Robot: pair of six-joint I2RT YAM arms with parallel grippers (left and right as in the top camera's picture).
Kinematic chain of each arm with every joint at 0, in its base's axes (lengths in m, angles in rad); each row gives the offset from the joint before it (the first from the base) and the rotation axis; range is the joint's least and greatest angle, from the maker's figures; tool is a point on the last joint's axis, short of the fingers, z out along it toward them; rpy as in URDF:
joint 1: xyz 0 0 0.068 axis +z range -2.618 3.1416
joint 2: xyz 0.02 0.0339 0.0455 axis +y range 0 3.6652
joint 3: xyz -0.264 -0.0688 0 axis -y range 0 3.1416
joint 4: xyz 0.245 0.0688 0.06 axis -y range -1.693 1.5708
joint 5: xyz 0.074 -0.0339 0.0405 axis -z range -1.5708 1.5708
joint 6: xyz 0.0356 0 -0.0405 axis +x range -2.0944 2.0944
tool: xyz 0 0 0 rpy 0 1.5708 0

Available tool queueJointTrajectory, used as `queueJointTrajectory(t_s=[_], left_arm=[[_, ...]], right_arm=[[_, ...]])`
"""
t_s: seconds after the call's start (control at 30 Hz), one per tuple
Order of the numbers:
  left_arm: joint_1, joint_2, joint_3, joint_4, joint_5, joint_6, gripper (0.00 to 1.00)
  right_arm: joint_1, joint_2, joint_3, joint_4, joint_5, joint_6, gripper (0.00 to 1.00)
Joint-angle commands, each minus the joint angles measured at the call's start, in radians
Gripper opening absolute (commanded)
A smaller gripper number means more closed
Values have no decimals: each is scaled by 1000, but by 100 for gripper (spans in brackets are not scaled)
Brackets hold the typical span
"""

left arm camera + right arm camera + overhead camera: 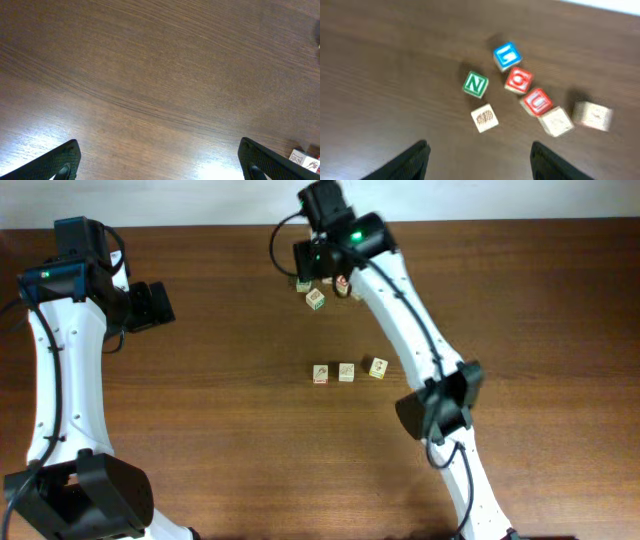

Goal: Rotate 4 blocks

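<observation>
Three pale blocks lie in a row mid-table: one [320,374], a second [346,372] and a third [378,368]. My right gripper [312,265] hangs over a cluster of cubes at the far side. In the right wrist view it [480,162] is open with nothing between its fingers. A pale block [484,118] with a faint picture rests on the table just ahead of them. Two more pale cubes [556,121] [591,115] lie to the right. My left gripper [155,305] [160,162] is wide open over bare wood at the far left.
Lettered cubes sit among the far cluster: blue [506,55], green N [475,84], red [519,80] and red U [537,101]. The green one [316,299] shows beside the right arm. A cube's corner [302,159] peeks in at the left wrist view's lower right.
</observation>
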Motion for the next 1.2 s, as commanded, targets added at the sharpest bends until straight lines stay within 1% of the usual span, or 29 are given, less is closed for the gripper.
queueJointTrajectory(t_s=[0.0,0.03,0.1,0.2,0.27,0.3,0.37,0.47,0.57,0.63,0.67,0.73,0.77,0.87,0.93,0.97,1.0,1.03,1.1,1.17], left_arm=[[-2,6,27,1,11,-13,99],[-2,6,27,2,11,-13,99],[-2,6,27,1,11,-13,99],[-3,6,27,1,10,-13,99],[-3,6,27,2,10,-13,99],[-3,6,27,2,11,-13,99],[-3,6,27,2,11,-13,99],[-3,6,27,2,11,-13,99],[-5,6,27,0,11,-13,99],[-4,6,27,-2,11,-13,99],[-5,6,27,-3,11,-13,99],[-4,6,25,-6,11,-13,99],[-4,6,25,-6,11,-13,99],[-4,6,24,-6,10,-13,99],[-4,6,24,-6,11,-13,99],[-4,6,24,-6,11,-13,99],[-4,6,24,-7,11,-13,99],[-5,6,24,-8,11,-13,99],[-8,6,24,-8,11,-13,99],[-10,6,24,-9,11,-13,99]], right_arm=[[0,23,-167,143,-7,-87,67],[0,27,-241,210,-7,-93,70],[-3,31,-352,314,-7,-98,72],[-3,32,-459,413,-35,-98,71],[-3,32,-477,440,-34,-98,63],[-3,32,-477,446,-34,-98,56],[-2,32,-477,447,-34,-97,46],[4,28,-475,419,-51,-86,36],[25,6,-475,372,-84,-55,33],[55,-14,-474,333,-115,-29,29],[68,-21,-474,317,-124,-11,29],[111,-32,-474,244,-212,9,31],[130,-32,-474,194,-245,49,31],[180,-32,-475,-12,-247,239,31],[196,-32,-475,-89,-238,256,31],[196,-32,-475,-119,-212,265,31],[196,-32,-475,-142,-177,286,36],[194,-32,-475,-164,-128,309,36],[190,-32,-474,-155,-115,308,37],[189,-32,-448,-158,-116,307,43]])
